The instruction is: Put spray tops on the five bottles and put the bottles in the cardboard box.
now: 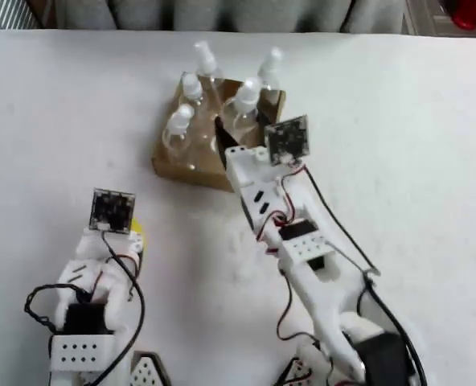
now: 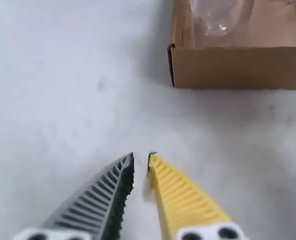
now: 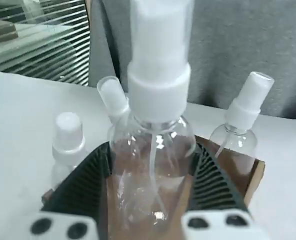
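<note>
The cardboard box (image 1: 183, 167) stands at the middle back of the table with several clear bottles in it, each with a white spray top (image 1: 203, 58). My right gripper (image 3: 152, 150) is at the box (image 3: 256, 173), its black fingers (image 3: 88, 180) pressed on both sides of one upright bottle (image 3: 155, 170). In the high view that bottle (image 1: 243, 108) stands at the box's near right, with the right gripper (image 1: 226, 138) beside it. My left gripper (image 2: 140, 160) rests low over the bare table, short of the box (image 2: 238, 67), its tips nearly touching with nothing between them.
The left arm (image 1: 93, 305) sits folded at the near left and the right arm (image 1: 310, 249) stretches diagonally toward the box. White tabletop (image 1: 399, 161) lies open on both sides of the box. A grey curtain hangs behind the table.
</note>
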`<action>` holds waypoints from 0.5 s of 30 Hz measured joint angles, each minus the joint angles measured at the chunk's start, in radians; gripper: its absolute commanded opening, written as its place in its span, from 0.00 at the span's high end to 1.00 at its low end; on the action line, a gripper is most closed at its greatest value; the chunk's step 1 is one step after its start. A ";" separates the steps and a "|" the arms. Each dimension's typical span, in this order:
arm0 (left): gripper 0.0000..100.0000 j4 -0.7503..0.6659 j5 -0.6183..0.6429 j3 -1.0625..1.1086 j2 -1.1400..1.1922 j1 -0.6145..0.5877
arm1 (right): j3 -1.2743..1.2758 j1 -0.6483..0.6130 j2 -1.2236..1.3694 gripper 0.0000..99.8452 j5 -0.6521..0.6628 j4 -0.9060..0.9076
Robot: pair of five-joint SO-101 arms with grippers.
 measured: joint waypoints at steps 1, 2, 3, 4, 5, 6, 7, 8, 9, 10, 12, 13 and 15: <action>0.93 0.000 -0.005 0.000 0.000 0.000 | -0.003 0.000 0.028 0.98 0.012 -0.025; 0.93 0.000 -0.008 0.000 0.000 0.000 | -0.003 0.000 0.051 0.98 0.021 -0.046; 0.93 0.000 -0.008 0.000 0.000 0.000 | -0.003 0.000 0.069 0.98 0.026 -0.063; 0.93 0.000 -0.008 0.000 0.000 0.000 | -0.003 0.000 0.083 0.98 0.029 -0.077; 0.93 0.000 -0.009 0.000 0.000 0.000 | -0.003 0.000 0.097 0.98 0.032 -0.087; 0.93 0.000 -0.009 0.000 0.000 0.000 | -0.003 0.000 0.107 0.98 0.035 -0.095; 0.93 0.000 -0.009 0.000 0.000 0.000 | -0.006 0.002 0.118 0.98 0.038 -0.097; 0.93 0.000 -0.009 0.000 0.000 0.000 | -0.011 0.003 0.129 0.98 0.052 -0.097; 0.93 0.000 -0.009 0.000 0.000 0.000 | -0.011 0.005 0.140 0.98 0.071 -0.101; 0.93 0.000 -0.009 0.000 0.000 0.000 | -0.011 0.005 0.150 0.98 0.087 -0.103; 0.93 0.000 -0.009 0.000 0.000 0.000 | -0.021 0.005 0.172 0.98 0.115 -0.103; 0.93 0.000 -0.011 0.000 0.000 0.000 | -0.028 0.006 0.183 0.98 0.124 -0.103; 0.93 0.000 -0.015 0.000 0.000 0.000 | -0.048 0.021 0.212 0.98 0.133 -0.103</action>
